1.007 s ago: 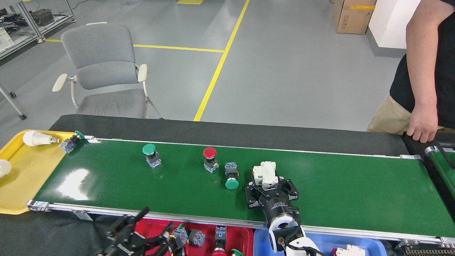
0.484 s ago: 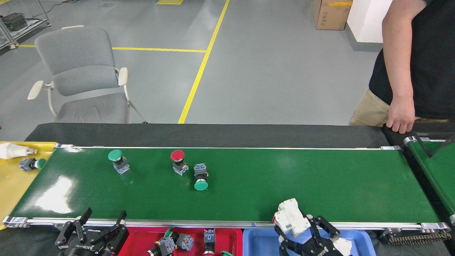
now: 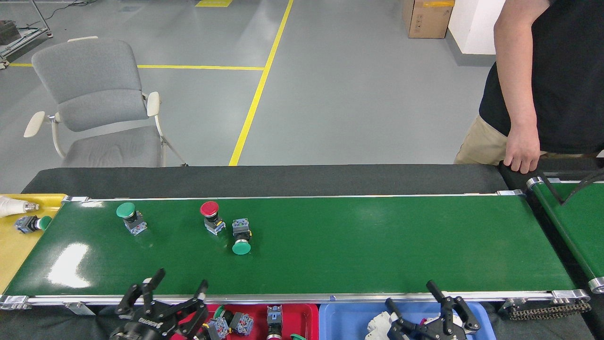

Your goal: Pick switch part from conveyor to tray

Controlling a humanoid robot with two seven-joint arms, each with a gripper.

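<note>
Three push-button switches are seen on the conveyor (image 3: 330,245): a green-capped switch (image 3: 130,216) standing toward the left end, a red-capped switch (image 3: 211,215) standing near the middle-left, and just beside it a second green switch (image 3: 241,235) lying on its side with its cap toward the near rail. The right gripper (image 3: 432,318) is held low over the blue tray (image 3: 349,321) in front of the near rail, its fingers spread wide and holding nothing; a white part (image 3: 380,326) lies in that tray just to its left, and it is judged to have been let go there. The left gripper (image 3: 165,302) is poised at the near rail, above the red tray (image 3: 292,318), which already holds several switches; its fingers are also spread and empty. The step in hand is judged to be the end of a placing move on the right side, with a fresh pick not yet begun. The next move is likely a reach by the left arm over the rail to one of the three switches; since the belt may be running, the reach would have to allow for drift toward the yellow tray (image 3: 19,255) at the left end, where a bulb (image 3: 14,206) and a stray switch (image 3: 30,223) lie. The fallen switch would call for a grasp across its body. A person's hand (image 3: 521,151) rests at the far right corner, well apart from both grippers.
</note>
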